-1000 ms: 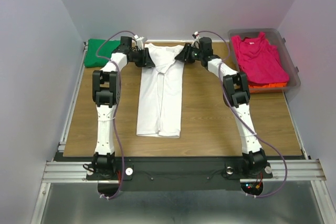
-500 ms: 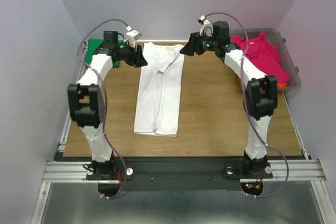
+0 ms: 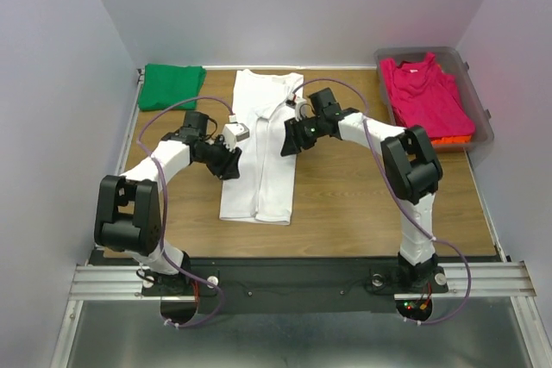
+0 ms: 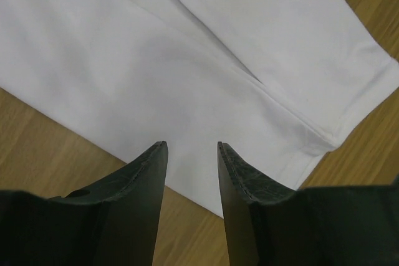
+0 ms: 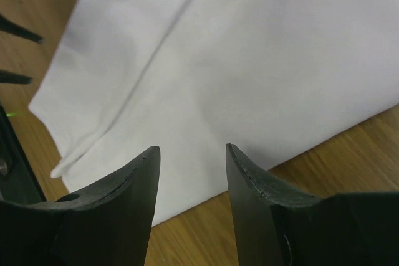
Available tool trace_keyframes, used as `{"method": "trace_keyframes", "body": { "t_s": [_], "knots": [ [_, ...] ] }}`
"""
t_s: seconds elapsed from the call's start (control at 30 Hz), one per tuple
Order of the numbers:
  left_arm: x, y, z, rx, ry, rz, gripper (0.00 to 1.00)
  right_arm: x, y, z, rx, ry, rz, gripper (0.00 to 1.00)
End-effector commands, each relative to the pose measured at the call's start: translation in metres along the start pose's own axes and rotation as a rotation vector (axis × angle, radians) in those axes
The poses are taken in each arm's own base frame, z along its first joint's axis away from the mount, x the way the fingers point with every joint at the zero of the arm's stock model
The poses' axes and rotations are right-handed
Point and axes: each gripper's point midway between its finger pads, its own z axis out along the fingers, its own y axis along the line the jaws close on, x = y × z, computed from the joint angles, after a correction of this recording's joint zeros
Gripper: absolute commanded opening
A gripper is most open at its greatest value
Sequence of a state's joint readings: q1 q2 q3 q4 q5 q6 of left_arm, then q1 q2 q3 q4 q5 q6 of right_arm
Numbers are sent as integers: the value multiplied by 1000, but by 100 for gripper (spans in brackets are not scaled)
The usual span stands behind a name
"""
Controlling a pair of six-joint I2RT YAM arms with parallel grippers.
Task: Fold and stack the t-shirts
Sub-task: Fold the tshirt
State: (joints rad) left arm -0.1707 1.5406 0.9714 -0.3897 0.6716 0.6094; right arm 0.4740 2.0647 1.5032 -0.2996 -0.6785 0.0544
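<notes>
Your white t-shirt [image 3: 259, 178] is lying folded lengthwise. Your left gripper [image 4: 192, 146] and right gripper [image 5: 192, 147] are hanging open and empty, having moved from collar to mid-shirt.

The white t-shirt [image 4: 187, 48] is lying flat on the wooden table [image 4: 37, 147] and filling most of the view. Its folded flaps are overlapping along a crease running diagonally toward its lower right corner. The left tool [image 4: 192, 147] is hanging over the shirt's near edge, its two dark fingers [image 4: 146, 179] standing parted and gripping nothing.
</notes>
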Motion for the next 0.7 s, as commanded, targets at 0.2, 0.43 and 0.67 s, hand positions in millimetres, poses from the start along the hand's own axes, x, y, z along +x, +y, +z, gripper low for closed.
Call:
{"method": "trace_keyframes", "body": {
  "t_s": [0.2,0.43,0.67],
  "knots": [
    [12,-16,-21,-110,21,253,49,28,-48,10,139,71,-72,49],
    [30,-40,-29,-92,40,400,49,25,-54,-15,174,106,-166,48],
    [44,-69,-35,-18,43,643,48,0,-26,-63,209,75,-358,52]
  ]
}}
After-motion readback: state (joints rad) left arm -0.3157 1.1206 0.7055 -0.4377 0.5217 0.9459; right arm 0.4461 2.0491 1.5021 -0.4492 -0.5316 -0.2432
